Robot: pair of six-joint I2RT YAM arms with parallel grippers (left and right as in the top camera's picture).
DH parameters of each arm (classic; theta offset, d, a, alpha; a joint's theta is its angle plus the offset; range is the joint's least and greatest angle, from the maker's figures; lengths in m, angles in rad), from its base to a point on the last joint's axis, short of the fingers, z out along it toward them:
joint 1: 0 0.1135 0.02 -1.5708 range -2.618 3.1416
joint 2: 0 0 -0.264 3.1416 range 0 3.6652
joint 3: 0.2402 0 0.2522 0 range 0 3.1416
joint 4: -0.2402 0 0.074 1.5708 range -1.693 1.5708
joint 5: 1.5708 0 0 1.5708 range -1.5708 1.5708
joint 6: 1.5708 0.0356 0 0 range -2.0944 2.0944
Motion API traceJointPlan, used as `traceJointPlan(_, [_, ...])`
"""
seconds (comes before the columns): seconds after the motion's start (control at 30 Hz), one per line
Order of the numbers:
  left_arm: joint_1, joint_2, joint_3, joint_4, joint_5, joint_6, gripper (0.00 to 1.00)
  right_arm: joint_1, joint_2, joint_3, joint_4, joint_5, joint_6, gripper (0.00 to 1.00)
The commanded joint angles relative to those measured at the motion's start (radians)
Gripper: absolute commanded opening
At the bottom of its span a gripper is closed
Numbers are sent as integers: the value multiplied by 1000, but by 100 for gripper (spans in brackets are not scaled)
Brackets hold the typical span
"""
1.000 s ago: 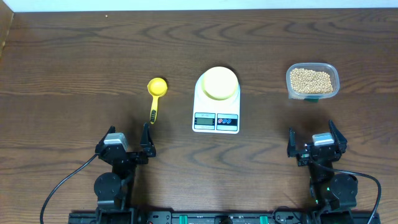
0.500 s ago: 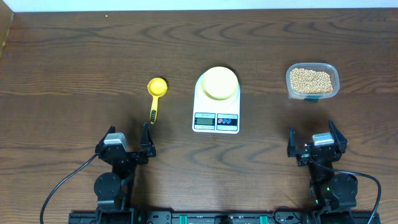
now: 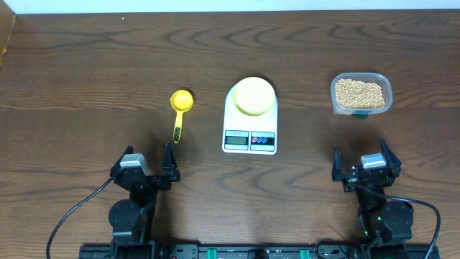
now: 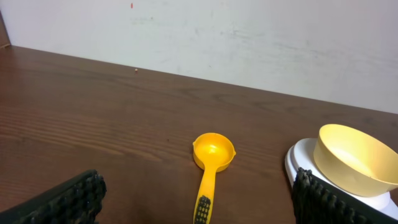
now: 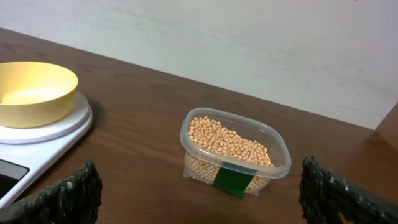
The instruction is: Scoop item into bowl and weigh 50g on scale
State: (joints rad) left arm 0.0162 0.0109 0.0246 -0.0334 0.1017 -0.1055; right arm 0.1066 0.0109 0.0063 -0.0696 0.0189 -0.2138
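Observation:
A pale yellow bowl (image 3: 253, 96) sits empty on the white scale (image 3: 250, 133) at the table's middle; it also shows in the left wrist view (image 4: 352, 158) and the right wrist view (image 5: 32, 92). Tan beans (image 3: 359, 92) fill a clear tub (image 5: 234, 151) at the right. A bright yellow scoop (image 3: 180, 108) lies left of the scale, handle toward me, and shows in the left wrist view (image 4: 210, 163). My left gripper (image 3: 148, 167) is open and empty, near the front edge in front of the scoop. My right gripper (image 3: 361, 166) is open and empty, near the front edge in front of the tub.
The brown wooden table (image 3: 86, 72) ends at a white wall at the back. The scale's grey display and coloured buttons (image 3: 249, 138) face the front edge.

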Motion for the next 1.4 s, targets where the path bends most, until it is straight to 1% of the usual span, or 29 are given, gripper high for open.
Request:
traceJointPlan(0.0, [-5,-7,-21,-27,2,-4,98,-4,-2,-1,-2,8,15,99])
traceJointPlan(1.17, [-5,-7,-21,-27,2,-4,98,-4,-2,-1,-2,8,15,99])
traceJointPlan(1.27, [-5,-7,-21,-26,-22,26,98,-4,-2,-1,-2,8,15,99])
traceJointPlan(1.37, [-5,-7,-21,-10,6,25,98,-4,-2,-1,-2,8,15,99])
